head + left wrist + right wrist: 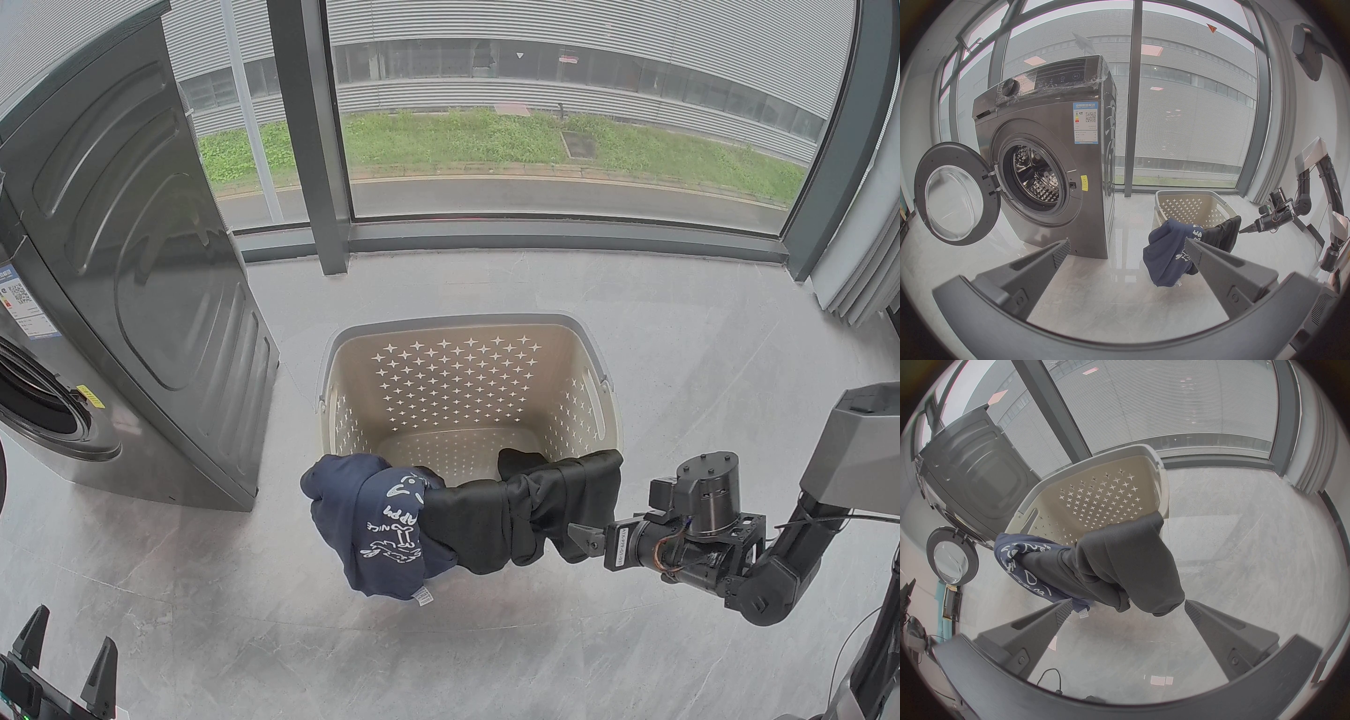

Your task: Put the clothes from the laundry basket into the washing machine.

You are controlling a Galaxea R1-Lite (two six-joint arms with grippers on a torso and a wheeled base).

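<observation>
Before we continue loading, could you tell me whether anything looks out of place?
Yes: the navy garment and black garment hang over the laundry basket's near rim, spilling outside rather than lying inside.

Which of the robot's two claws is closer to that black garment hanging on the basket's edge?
Right. The right gripper is just beside the black garment, open toward it. The left gripper is far off on the garment's other side, also open.

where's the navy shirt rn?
Head view, centre-left: navy shirt hangs over the near rim of the laundry basket, touching the black garment on its right.
</observation>
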